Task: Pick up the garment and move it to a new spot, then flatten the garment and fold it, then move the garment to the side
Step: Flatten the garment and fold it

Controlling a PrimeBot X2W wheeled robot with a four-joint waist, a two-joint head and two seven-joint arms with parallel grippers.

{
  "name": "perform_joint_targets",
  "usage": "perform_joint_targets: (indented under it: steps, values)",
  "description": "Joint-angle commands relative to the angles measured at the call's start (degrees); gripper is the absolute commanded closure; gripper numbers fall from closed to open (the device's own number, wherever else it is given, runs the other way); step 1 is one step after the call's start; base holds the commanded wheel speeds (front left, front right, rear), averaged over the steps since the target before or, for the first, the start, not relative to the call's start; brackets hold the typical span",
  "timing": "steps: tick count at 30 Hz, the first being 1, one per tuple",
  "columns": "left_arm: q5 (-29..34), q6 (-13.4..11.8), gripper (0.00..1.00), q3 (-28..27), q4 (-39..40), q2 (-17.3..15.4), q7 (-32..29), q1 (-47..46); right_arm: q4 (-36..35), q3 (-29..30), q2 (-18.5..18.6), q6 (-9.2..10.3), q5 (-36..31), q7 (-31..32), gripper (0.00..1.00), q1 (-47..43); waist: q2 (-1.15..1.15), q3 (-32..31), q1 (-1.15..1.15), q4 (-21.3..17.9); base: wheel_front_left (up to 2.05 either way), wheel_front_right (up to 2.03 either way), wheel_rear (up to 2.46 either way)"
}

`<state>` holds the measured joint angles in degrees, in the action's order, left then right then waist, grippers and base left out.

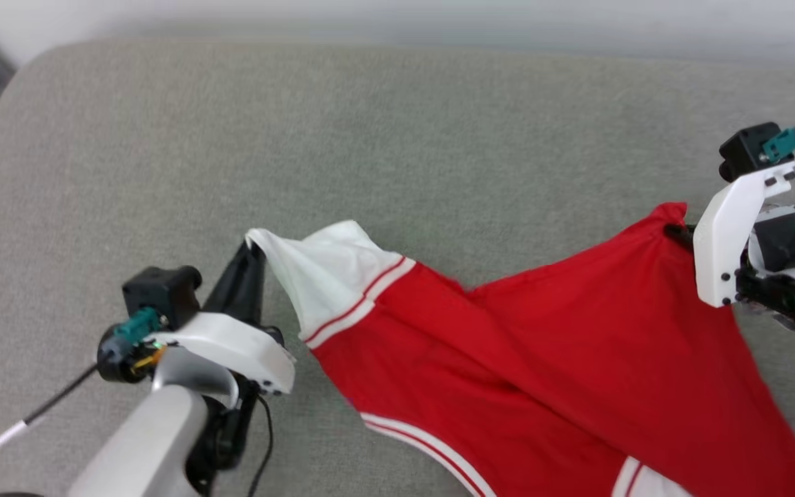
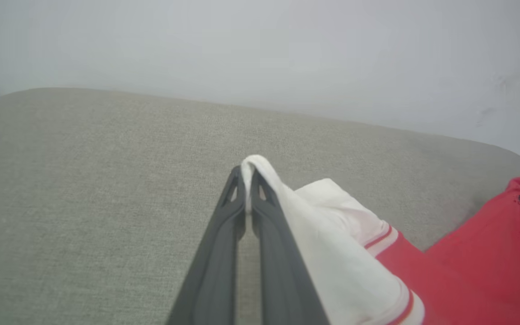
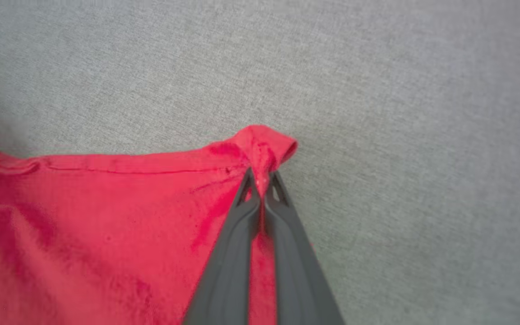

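- Left tool [image 2: 247, 170] pinches the white sleeve tip of the bright red soft T-shirt [image 1: 542, 331], right tool [image 3: 262, 175] its red corner, over the grey fabric cushion [image 1: 370, 124].
- Both bites look shallow; tugging could slip cloth free.

Garment [image 1: 542, 345] spread over cushion [image 1: 404, 138], stretched between two holds: left gripper [image 1: 254, 250] grips its 9 o'clock end, right gripper [image 1: 675, 231] its 2 o'clock end.
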<state>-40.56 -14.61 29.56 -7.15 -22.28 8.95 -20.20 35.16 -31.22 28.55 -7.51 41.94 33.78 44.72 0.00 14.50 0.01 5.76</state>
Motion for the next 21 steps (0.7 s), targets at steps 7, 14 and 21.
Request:
perform_joint_targets:
  steps: [7, 14, 21]
  values:
    - [-1.7, 1.8, 1.00, -2.6, -2.7, -2.1, -2.2, -6.3, 2.1, -0.7, -1.2, 0.04, -1.7, -8.6, 1.00, 0.0, 0.00, -9.0, -0.01, -5.4, 0.00, 0.00, 0.00]
    - [-3.4, 4.3, 1.00, -4.5, -11.3, -0.9, -2.9, -16.1, 6.2, -0.6, -2.8, 0.04, -4.1, -15.5, 1.00, 3.5, 0.00, -12.3, -0.01, -7.5, 0.00, 0.00, 0.00]
    - [-3.1, 7.1, 1.00, -4.7, -21.0, 0.5, -3.5, -28.6, 9.0, 0.2, -3.5, 0.04, -7.2, -21.3, 1.00, 10.8, 0.00, -9.4, -0.01, -8.4, 0.00, 0.00, 0.00]
